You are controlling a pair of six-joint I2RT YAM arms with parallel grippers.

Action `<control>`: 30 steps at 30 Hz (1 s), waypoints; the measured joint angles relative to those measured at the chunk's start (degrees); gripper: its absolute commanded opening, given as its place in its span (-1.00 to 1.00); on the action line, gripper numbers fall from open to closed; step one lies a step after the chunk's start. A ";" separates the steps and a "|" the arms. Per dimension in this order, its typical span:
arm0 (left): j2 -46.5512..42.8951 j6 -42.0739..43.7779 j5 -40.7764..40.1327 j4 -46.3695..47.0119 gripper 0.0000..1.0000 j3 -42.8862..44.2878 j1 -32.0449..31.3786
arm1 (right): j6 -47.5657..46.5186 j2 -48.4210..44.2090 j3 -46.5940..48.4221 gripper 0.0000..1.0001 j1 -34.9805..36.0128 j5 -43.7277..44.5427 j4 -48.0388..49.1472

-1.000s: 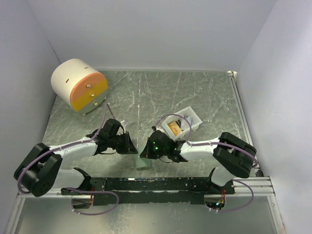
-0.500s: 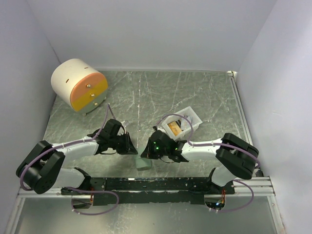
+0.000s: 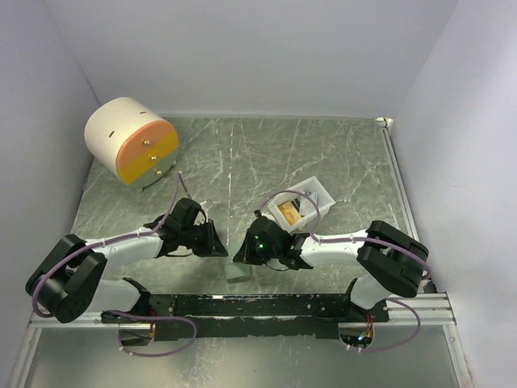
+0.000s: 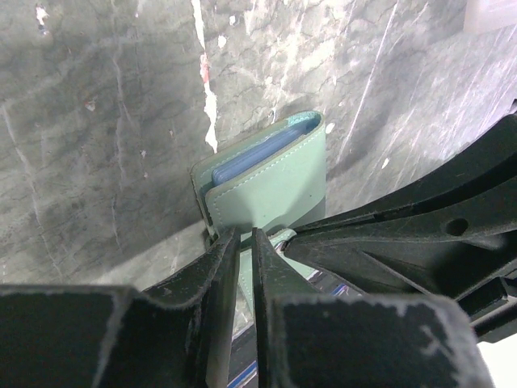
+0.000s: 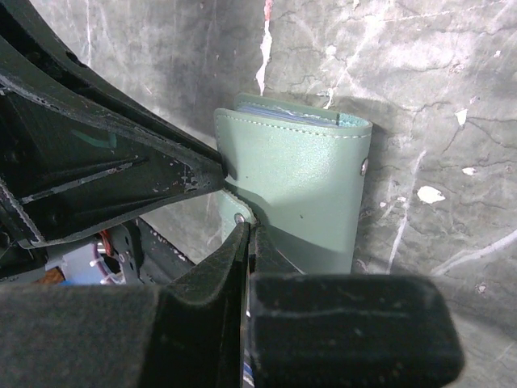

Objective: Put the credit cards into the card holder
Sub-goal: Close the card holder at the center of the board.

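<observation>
The sage-green card holder [image 3: 237, 272] lies folded near the table's front edge, between both grippers. In the left wrist view the card holder [image 4: 271, 174] shows pale blue inner pockets along its top edge. My left gripper [image 4: 245, 238] is shut on its near flap, with green leather showing between the fingers. In the right wrist view the card holder [image 5: 307, 186] has a snap tab [image 5: 236, 215] that runs in between the tips of my right gripper [image 5: 248, 231], which is shut on it. An orange-gold credit card [image 3: 288, 212] lies in the white tray [image 3: 321, 192].
A round cream-and-orange drawer cabinet [image 3: 133, 141] stands at the back left. The black base rail [image 3: 258, 305] runs just in front of the card holder. Walls close in the left, back and right sides.
Hardly anything moves. Both grippers keep their hold on the card holder, and the arms shift only slightly.
</observation>
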 measured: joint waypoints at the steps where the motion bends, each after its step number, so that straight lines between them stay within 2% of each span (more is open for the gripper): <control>1: -0.02 0.00 0.00 0.00 -0.54 0.00 0.00 | 0.07 0.02 0.00 -1.00 0.00 -0.15 0.00; 12: -0.70 0.02 -0.09 -0.24 -0.53 0.00 0.00 | 0.94 0.90 -0.09 -1.00 0.11 -0.39 0.20; 20: -4.98 0.02 -0.24 -1.01 -0.52 0.00 -0.42 | 1.31 1.44 0.59 -1.00 0.11 -0.35 -0.22; 30: -7.04 -0.04 -0.20 -0.96 -0.72 -0.28 -3.34 | 2.21 2.01 1.99 -1.00 -0.11 -0.39 -2.32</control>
